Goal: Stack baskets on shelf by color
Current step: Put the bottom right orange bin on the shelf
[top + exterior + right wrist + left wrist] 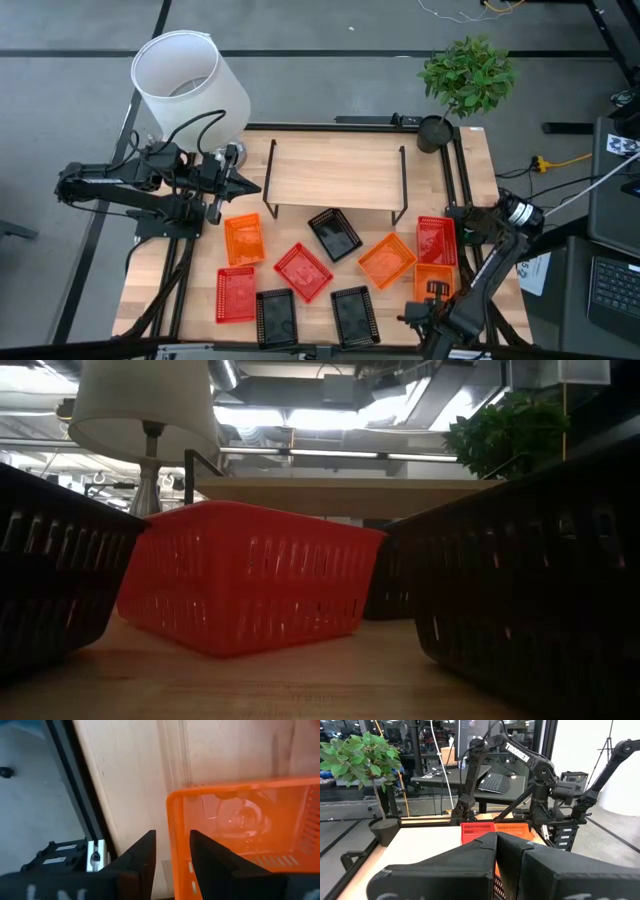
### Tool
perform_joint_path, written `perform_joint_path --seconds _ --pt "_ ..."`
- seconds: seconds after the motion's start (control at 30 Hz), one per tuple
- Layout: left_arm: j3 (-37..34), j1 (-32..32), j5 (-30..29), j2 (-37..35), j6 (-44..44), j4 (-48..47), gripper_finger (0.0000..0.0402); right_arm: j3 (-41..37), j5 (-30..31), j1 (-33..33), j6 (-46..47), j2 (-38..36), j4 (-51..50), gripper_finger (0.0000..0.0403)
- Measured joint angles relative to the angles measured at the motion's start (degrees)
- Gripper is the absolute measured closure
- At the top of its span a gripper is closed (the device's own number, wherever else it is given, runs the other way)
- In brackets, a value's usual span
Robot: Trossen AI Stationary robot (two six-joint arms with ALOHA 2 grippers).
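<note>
Desk [300, 315]: light wood, its left edge bare beside the red baskets, its near edge lined with black baskets.
Lamp [190, 82]: white shade stood off the desk's far-left corner, above the left arm.
Left claw [243, 184]: fingers [485, 855] pressed together, holding nothing; the arm lay level over the desk's far-left corner, pointing toward the shelf's left leg.
Shelf [335, 172]: light-wood board on black wire legs at the far middle of the desk, its top bare.
Left group: an orange basket [244, 238] sat just in front of the shelf's left leg; a red basket [236, 293] lay nearer the front-left edge; a black basket [275, 317] sat at the near edge beside it.
Middle group: a tilted red basket [303, 271] sat at the centre; a black basket [334, 234] lay just in front of the shelf's front edge; another black basket [354, 314] sat at the near edge.
Right group: a tilted orange basket [386, 260] lay near the shelf's right leg, a red basket [436, 240] just beside it toward the right edge.
Right claw [172, 851]: jaws set apart, straddling the rim of the orange basket [245, 822] at the desk's front-right edge; the arm bent down from the right side.
Open room: bare desk showed between the orange basket's rim and the near edge rail.
Plant [467, 78]: potted, at the far-right corner.
</note>
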Motion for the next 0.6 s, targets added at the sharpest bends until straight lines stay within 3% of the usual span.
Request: perform_joint_path --seconds 0.6 --pt "0.00 0.01 0.02 0.00 0.00 -0.01 0.0401 0.00 -2.50 1.28 2.85 4.99 -0.50 0.0284"
